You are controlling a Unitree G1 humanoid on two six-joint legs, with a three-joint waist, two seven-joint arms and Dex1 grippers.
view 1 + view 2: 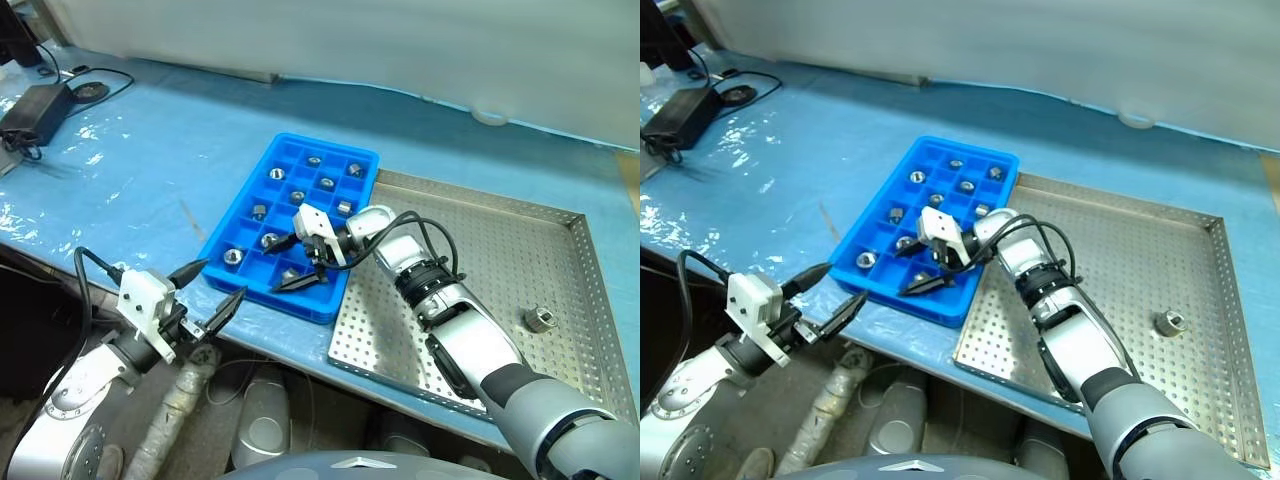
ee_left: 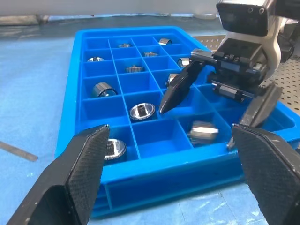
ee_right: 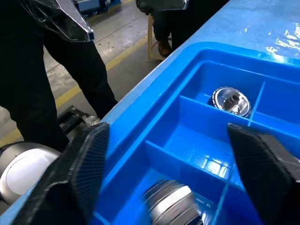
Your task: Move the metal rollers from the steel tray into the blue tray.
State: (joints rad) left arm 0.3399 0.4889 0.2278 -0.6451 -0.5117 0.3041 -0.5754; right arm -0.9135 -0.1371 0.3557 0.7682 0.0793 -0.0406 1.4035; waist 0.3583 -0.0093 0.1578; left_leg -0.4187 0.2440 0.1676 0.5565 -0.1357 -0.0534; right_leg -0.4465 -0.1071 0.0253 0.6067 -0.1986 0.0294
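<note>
Nearest the robot, the left hand (image 1: 213, 293) is hovering off the bench edge just short of the blue tray, its two tapered black fingers spread wide and holding nothing. Just beyond it, the bright blue rectangular plastic tray (image 1: 244, 215) is lying on the bench (image 1: 150, 160), whose top is covered with a glossy, wrinkled light-blue sheet; thin moulded walls are dividing the tray into a grid of small square compartments. Short silvery-grey metal rollers (image 1: 232, 256), each a stubby cylinder with a dark central hole, are sitting singly in many of those compartments, some upright and some tipped on their sides. The right hand (image 1: 295, 262) is reaching across from the steel tray and hanging over the near rows of the blue tray, its pointed black fingers parted and empty, with one roller (image 2: 203, 131) lying on its side in the compartment directly beneath them. Butting against the blue tray's right side, the large square silvery steel tray (image 1: 560, 215) is showing a perforated, dotted floor and a low raised rim, and one last roller (image 1: 540, 319) is standing on that floor well over toward the right rim. Farther back on the left, a black rectangular power adapter (image 1: 36, 108) with its cable is resting on the sheet.
</note>
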